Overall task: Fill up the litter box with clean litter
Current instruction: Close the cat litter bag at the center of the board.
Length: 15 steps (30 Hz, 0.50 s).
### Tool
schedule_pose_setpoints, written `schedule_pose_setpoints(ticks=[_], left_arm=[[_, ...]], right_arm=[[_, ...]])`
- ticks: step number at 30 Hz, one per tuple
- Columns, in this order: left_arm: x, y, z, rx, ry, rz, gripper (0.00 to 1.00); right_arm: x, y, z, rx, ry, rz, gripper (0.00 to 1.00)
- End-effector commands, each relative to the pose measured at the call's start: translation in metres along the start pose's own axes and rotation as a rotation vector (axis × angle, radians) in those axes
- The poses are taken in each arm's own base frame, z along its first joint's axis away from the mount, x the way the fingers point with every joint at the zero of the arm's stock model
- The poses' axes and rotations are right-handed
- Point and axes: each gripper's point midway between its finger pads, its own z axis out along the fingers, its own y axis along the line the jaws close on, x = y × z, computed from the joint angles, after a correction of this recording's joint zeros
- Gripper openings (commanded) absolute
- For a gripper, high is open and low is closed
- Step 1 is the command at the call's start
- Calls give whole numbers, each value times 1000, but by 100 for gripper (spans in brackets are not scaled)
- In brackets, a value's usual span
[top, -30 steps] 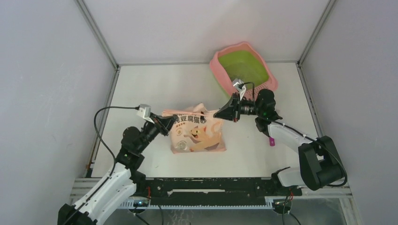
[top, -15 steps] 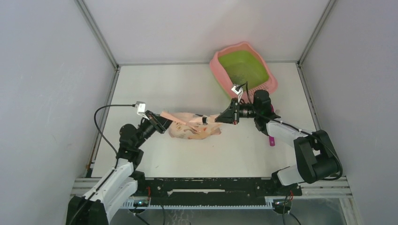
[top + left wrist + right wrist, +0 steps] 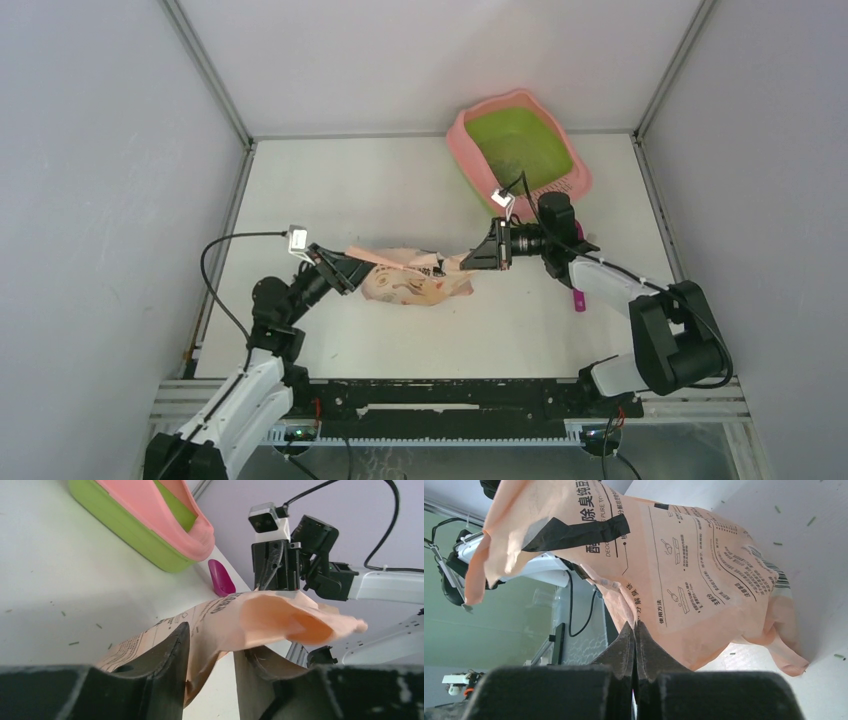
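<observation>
The litter box (image 3: 462, 135), pink-rimmed with a lime-green basin, stands at the far right corner; the left wrist view shows its near end (image 3: 131, 532). A peach-pink printed bag (image 3: 412, 283) sags between my arms. My left gripper (image 3: 347, 268) is at the bag's left end, its fingers (image 3: 167, 667) apart with the bag's edge (image 3: 220, 630) hanging loosely between them. My right gripper (image 3: 478, 258) is shut on a fold of the bag (image 3: 704, 565) at its right end. A few specks of litter (image 3: 75, 643) lie scattered on the table (image 3: 811, 521).
A magenta scoop (image 3: 579, 300) lies on the table beside the right arm, and shows below the litter box (image 3: 221, 577) in the left wrist view. Grey enclosure walls close in the table on the left, the right and the back.
The bag, held up and spread a second ago, has crumpled between my grippers. My left gripper has opened. My right gripper moved lower, still pinching the bag.
</observation>
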Motion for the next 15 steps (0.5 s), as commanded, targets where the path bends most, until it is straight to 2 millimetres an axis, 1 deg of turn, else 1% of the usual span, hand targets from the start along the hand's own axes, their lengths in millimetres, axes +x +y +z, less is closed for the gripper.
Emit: schedule_pose_setpoints(ticks=[1, 4, 7, 9, 12, 15], left_arm=[[-1, -20, 4, 97, 1, 26, 43], [7, -23, 9, 129, 38, 28, 45], [11, -25, 12, 149, 57, 35, 44], [10, -26, 14, 154, 64, 39, 35], [9, -27, 15, 156, 69, 42, 15], [4, -32, 14, 155, 62, 42, 6]], right_arm=[[-8, 6, 1, -26, 19, -18, 0], [-9, 6, 0, -28, 24, -15, 0], [-10, 6, 0, -18, 36, -8, 0], [-10, 5, 0, -6, 43, -4, 0], [-11, 5, -3, 5, 48, 1, 0], [-12, 2, -9, 25, 41, 10, 0]])
